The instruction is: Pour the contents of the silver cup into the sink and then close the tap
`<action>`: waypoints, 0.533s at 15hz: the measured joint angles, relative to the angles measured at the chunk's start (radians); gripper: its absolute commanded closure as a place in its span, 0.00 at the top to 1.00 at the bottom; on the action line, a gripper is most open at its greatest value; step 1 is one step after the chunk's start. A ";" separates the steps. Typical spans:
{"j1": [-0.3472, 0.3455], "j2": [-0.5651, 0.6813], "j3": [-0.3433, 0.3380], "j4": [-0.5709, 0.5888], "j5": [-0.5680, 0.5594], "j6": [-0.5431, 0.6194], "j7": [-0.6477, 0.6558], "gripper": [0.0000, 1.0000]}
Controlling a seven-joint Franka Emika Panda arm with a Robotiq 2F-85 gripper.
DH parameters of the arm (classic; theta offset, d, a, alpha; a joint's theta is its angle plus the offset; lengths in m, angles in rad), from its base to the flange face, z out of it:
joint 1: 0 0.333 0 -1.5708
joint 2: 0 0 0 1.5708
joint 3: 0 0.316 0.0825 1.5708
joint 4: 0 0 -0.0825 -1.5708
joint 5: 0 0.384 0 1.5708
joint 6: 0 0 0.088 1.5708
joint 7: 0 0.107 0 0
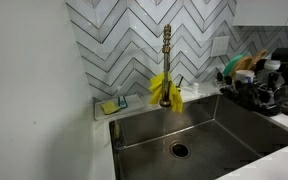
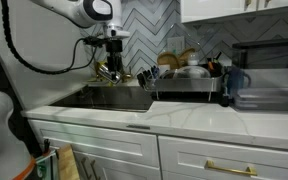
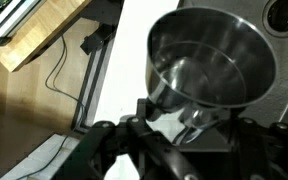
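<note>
In an exterior view, the tap [image 1: 167, 50] is seen upright behind the sink [image 1: 234, 120]. In an exterior view, the sink [image 2: 109, 97] is found below the jaws. In the wrist view, the silver cup [image 3: 212, 60] is clamped between the jaws, the drain [image 3: 284, 14] just beyond.

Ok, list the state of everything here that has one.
silver cup: held in the end effector, mouth toward the wrist camera
end effector: shut on the silver cup
tap: upright, no water stream visible
sink: drain uncovered, no standing water visible
yellow glove: draped over the tap
</note>
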 measured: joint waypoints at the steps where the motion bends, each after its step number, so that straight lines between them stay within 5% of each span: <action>1: 0.014 -0.001 0.026 0.011 -0.043 0.004 0.028 0.41; 8: 0.059 -0.004 0.125 0.042 -0.364 0.110 0.224 0.41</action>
